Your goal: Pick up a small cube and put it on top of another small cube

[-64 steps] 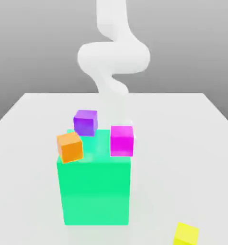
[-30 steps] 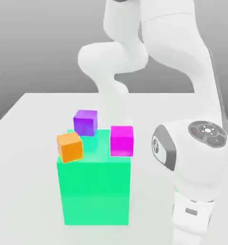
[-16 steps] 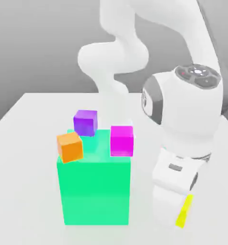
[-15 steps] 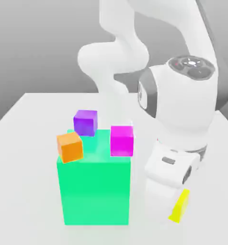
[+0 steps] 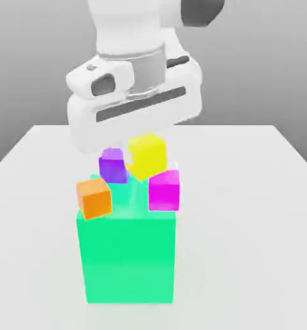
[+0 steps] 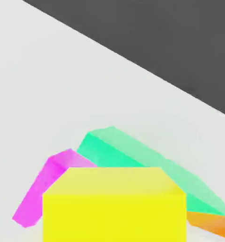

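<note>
— Yellow cube (image 5: 147, 155)? Hanging in the air over the green block (image 5: 129, 258), clear of its top face and touching nothing below.

— Being held how?

— Being pinched by the gripper (image 5: 146, 143), closed tight on the cube's sides and pointing down at the green block. Sitting square and level in the hand view (image 6: 114, 203), so probably gripped evenly.

— And hovering that high why?

— Likely clearing the small cubes on the green block before lowering onto one of them. Floating between two of them in the exterior view: purple cube (image 5: 112, 165) at the green block's far edge, magenta cube (image 5: 164, 190) at its near corner on the exterior view's right.

— Anything else on the green block?

— Orange cube (image 5: 94, 197), sitting by the upper corner on the exterior view's left, tilted a little. All three are resting on the green block.

— Heading for which one?

— Cannot tell yet. Judging by the hand view, looking down past the yellow cube at the magenta cube (image 6: 43, 189), the green block (image 6: 133, 151) and a sliver of orange (image 6: 211, 224). Needing careful centring before letting go, or risking a slide off a small top face.
</note>
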Motion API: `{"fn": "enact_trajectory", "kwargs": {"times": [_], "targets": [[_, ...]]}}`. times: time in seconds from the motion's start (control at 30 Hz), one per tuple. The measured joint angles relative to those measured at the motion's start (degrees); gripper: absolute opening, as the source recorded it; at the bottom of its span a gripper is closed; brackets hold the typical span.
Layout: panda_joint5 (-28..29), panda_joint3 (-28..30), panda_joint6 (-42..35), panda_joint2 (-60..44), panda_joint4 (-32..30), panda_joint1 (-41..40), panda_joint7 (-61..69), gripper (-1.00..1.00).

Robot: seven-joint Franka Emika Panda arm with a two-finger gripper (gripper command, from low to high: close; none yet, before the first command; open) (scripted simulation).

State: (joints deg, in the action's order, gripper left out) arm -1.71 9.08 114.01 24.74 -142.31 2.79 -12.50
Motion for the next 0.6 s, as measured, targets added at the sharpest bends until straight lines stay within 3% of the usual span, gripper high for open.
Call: {"fn": "enact_trajectory", "kwargs": {"times": [0.27,0.47,0.5,0.6], "targets": [[4.4,-0.9,-6.1,16.5,-8.5,-7.4,-6.8,-1.0],[7.0,-1.8,4.4,18.5,-19.3,-9.6,-8.6,-1.0],[7.1,-1.8,5.8,18.1,-20.3,-9.7,-8.5,1.0],[7.1,-1.8,5.8,18.1,-20.3,-9.7,-8.5,1.0]]}}
